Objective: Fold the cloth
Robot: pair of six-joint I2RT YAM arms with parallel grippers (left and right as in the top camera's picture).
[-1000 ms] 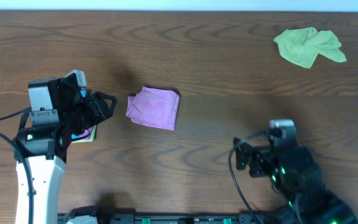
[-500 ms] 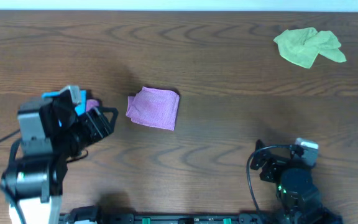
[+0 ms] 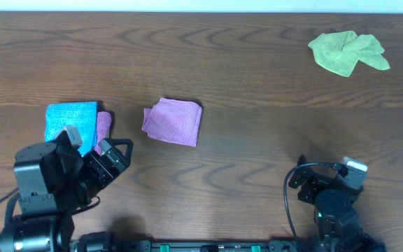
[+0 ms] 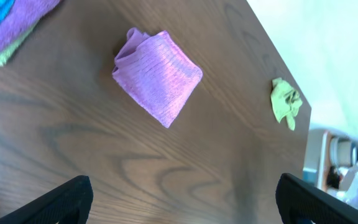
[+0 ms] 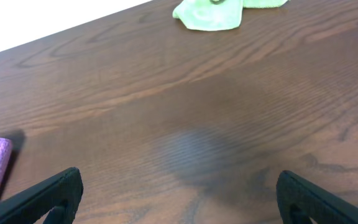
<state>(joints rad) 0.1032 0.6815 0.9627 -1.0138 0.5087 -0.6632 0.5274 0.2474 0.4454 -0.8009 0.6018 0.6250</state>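
Observation:
A crumpled green cloth [image 3: 347,52] lies at the far right of the table; it also shows in the left wrist view [image 4: 284,102] and the right wrist view [image 5: 219,11]. A folded purple cloth [image 3: 173,120] [image 4: 157,74] rests mid-table. At the left, a folded blue cloth [image 3: 68,119] tops a small stack with a purple one [image 3: 103,126] [image 4: 11,31] under it. My left gripper [image 3: 114,155] [image 4: 182,199] hovers open near the front edge, just in front of the stack, holding nothing. My right gripper [image 3: 306,187] [image 5: 179,196] is open and empty at the front right.
The dark wooden table [image 3: 257,140] runs to a pale wall along its far edge. In the left wrist view some clutter [image 4: 344,165] stands beyond the table's right end.
My left gripper has opened and drawn back toward the front edge, uncovering the blue cloth on the stack. The right arm has also pulled back toward the front right.

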